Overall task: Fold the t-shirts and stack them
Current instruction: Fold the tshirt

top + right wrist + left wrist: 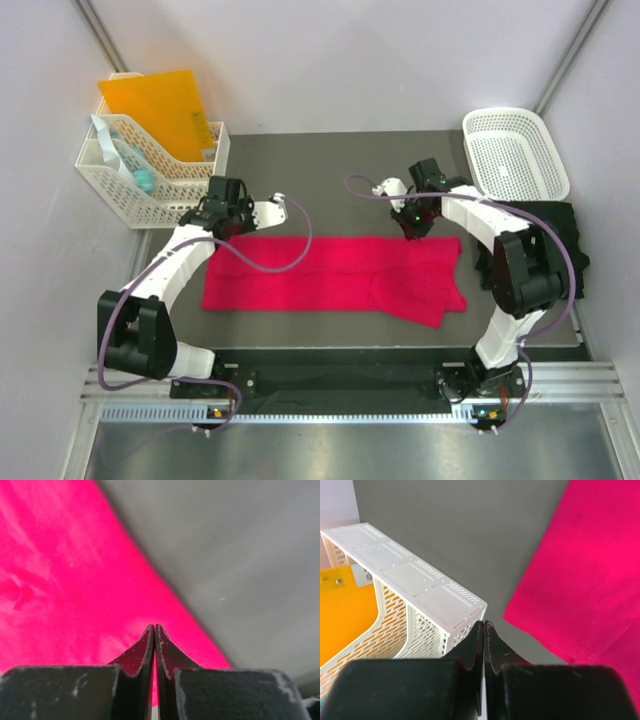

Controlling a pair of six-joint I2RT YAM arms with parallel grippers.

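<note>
The left gripper [484, 626] is held with jaws pressed together on nothing, just off the far left corner of the bright pinkish-red cloth t-shirt [590, 570], beside a white slotted plastic file rack [415, 587]; the right gripper [154, 628] is likewise closed, no cloth seen pinched, over the shirt's far edge near its right end. The shirt is laid as a long band across the dark grey table mat [330, 165], and the plain black cloth t-shirt [560, 215] is bunched at the mat's right edge. The lengthwise fold is judged done: next, the jaws must be opened and the band's end corners pinched for a crosswise fold.
</note>
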